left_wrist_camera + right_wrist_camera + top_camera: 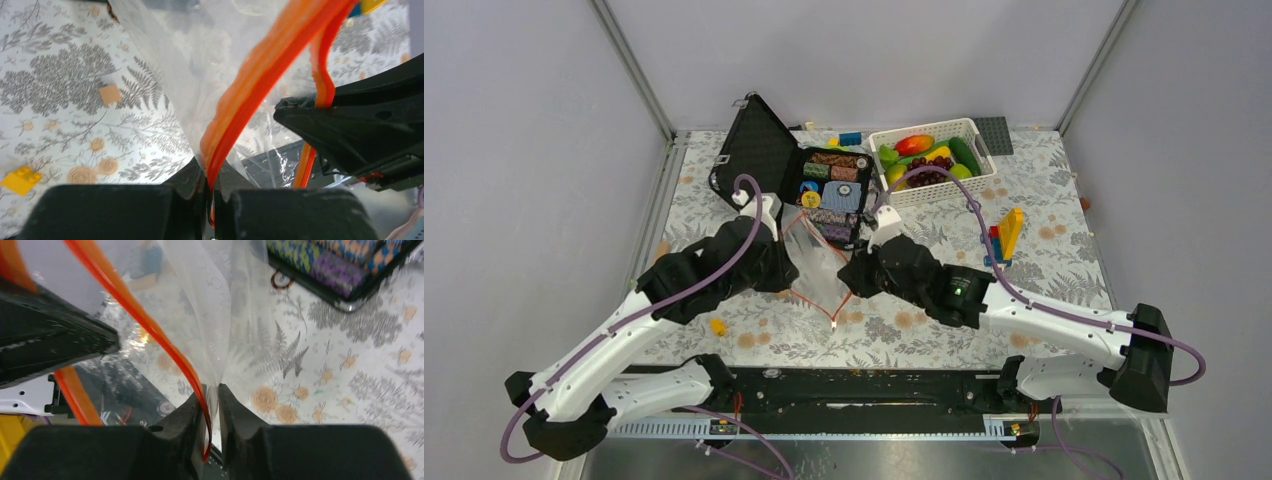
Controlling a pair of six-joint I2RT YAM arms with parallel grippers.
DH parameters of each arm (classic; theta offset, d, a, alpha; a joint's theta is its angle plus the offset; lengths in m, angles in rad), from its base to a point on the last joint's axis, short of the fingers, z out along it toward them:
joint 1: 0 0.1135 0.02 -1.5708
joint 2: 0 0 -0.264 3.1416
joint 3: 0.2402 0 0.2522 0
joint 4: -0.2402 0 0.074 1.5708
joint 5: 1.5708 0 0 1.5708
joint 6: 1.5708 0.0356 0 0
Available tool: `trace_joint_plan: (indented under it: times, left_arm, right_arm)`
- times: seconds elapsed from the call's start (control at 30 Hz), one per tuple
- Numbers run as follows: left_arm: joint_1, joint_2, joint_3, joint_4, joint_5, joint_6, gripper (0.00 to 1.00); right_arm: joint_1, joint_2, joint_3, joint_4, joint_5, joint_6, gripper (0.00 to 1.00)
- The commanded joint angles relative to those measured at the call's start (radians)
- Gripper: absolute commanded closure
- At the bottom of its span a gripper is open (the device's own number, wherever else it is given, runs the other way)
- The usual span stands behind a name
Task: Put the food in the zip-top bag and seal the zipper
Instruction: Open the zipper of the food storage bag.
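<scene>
The clear zip-top bag [816,258] hangs between my two grippers over the middle of the table. My left gripper [212,187] is shut on the red-orange zipper [260,70] at one end of the bag's mouth. At the other side, my right gripper [211,407] has its jaws drawn close on the zipper [150,330] and the bag film [210,295]. From above, the left gripper [790,278] and right gripper [854,278] flank the bag. The food lies in the white basket [944,190] at the back: mango [914,143], cucumber [965,153], grapes [929,170].
An open black case [829,185] of chip stacks sits just behind the bag, its lid [754,150] standing up to the left. A toy brick stack [1006,235] is to the right. A yellow brick [718,326] lies front left. A grey plate [992,133] is beside the basket.
</scene>
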Motion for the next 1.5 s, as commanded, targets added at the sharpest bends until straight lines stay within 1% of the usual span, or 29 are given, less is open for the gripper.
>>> trace_joint_plan:
  times: [0.0,0.1,0.17,0.2,0.33,0.47,0.57,0.63,0.7,0.8,0.83,0.9,0.93,0.97,1.03,1.13,1.17,1.27,1.3,1.33,1.4,1.43,1.47]
  left_arm:
    - [-0.001,0.024,-0.02,-0.083,-0.007,0.02,0.96]
    - [-0.001,0.067,-0.014,-0.171,-0.067,0.013,0.98]
    - [-0.002,0.096,-0.005,-0.215,-0.105,0.011,0.99]
    - [-0.002,0.106,-0.002,-0.226,-0.116,0.014,0.99]
    - [-0.002,0.136,0.004,-0.229,-0.143,0.028,0.96]
    - [-0.002,0.182,0.026,-0.229,-0.175,0.031,0.9]
    - [-0.002,0.234,0.05,-0.214,-0.165,0.033,0.86]
    - [-0.002,0.262,0.057,-0.175,-0.13,0.032,0.82]
    - [-0.002,0.286,0.047,-0.097,-0.059,0.037,0.66]
    - [-0.003,0.299,0.006,0.081,0.084,0.044,0.55]
    - [-0.006,0.297,-0.008,0.118,0.11,0.039,0.49]
    - [-0.008,0.286,-0.025,0.167,0.112,0.016,0.35]
    - [-0.01,0.276,-0.032,0.184,0.107,-0.005,0.26]
    - [-0.013,0.265,-0.039,0.2,0.102,-0.021,0.22]
    - [-0.035,0.243,-0.067,0.252,0.111,-0.045,0.21]
    - [-0.07,0.215,-0.127,0.312,0.076,-0.104,0.22]
    - [-0.076,0.214,-0.138,0.314,0.054,-0.123,0.24]
    - [-0.089,0.215,-0.154,0.319,0.022,-0.169,0.38]
    - [-0.101,0.214,-0.158,0.324,0.008,-0.18,0.44]
    - [-0.114,0.212,-0.161,0.335,-0.008,-0.19,0.52]
    - [-0.138,0.21,-0.168,0.361,-0.029,-0.198,0.76]
    - [-0.145,0.213,-0.168,0.372,-0.035,-0.198,0.87]
    - [-0.146,0.217,-0.164,0.375,-0.04,-0.195,0.95]
  right_arm:
    - [0.006,-0.043,-0.114,0.012,0.062,0.189,0.82]
    - [0.003,-0.089,-0.179,-0.041,0.189,0.244,0.86]
    - [-0.01,-0.125,-0.205,-0.107,0.261,0.277,0.92]
    - [-0.021,-0.142,-0.215,-0.131,0.278,0.287,0.93]
    - [-0.104,-0.186,-0.262,-0.203,0.265,0.299,0.94]
    - [-0.183,-0.215,-0.321,-0.216,0.233,0.299,0.94]
    - [-0.219,-0.222,-0.35,-0.22,0.214,0.294,0.94]
    - [-0.224,-0.22,-0.363,-0.206,0.196,0.286,0.94]
    - [-0.225,-0.215,-0.378,-0.151,0.144,0.277,0.95]
    - [-0.225,-0.199,-0.4,-0.058,0.057,0.287,0.95]
    - [-0.225,-0.189,-0.397,-0.047,0.047,0.296,0.95]
    - [-0.225,-0.176,-0.395,-0.038,0.04,0.321,0.95]
    - [-0.225,-0.173,-0.403,-0.027,0.04,0.337,0.95]
    - [-0.225,-0.173,-0.414,-0.012,0.037,0.356,0.95]
    - [-0.225,-0.175,-0.437,0.024,0.033,0.397,0.95]
    - [-0.225,-0.182,-0.457,0.06,0.018,0.436,0.95]
    - [-0.225,-0.185,-0.464,0.066,0.017,0.446,0.95]
    - [-0.225,-0.192,-0.482,0.076,0.017,0.473,0.95]
    - [-0.225,-0.191,-0.486,0.077,0.018,0.479,0.95]
    - [-0.225,-0.19,-0.489,0.078,0.016,0.486,0.95]
    - [-0.226,-0.187,-0.493,0.091,0.003,0.487,0.93]
    - [-0.225,-0.188,-0.494,0.096,-0.003,0.478,0.9]
    - [-0.225,-0.192,-0.492,0.115,-0.012,0.458,0.86]
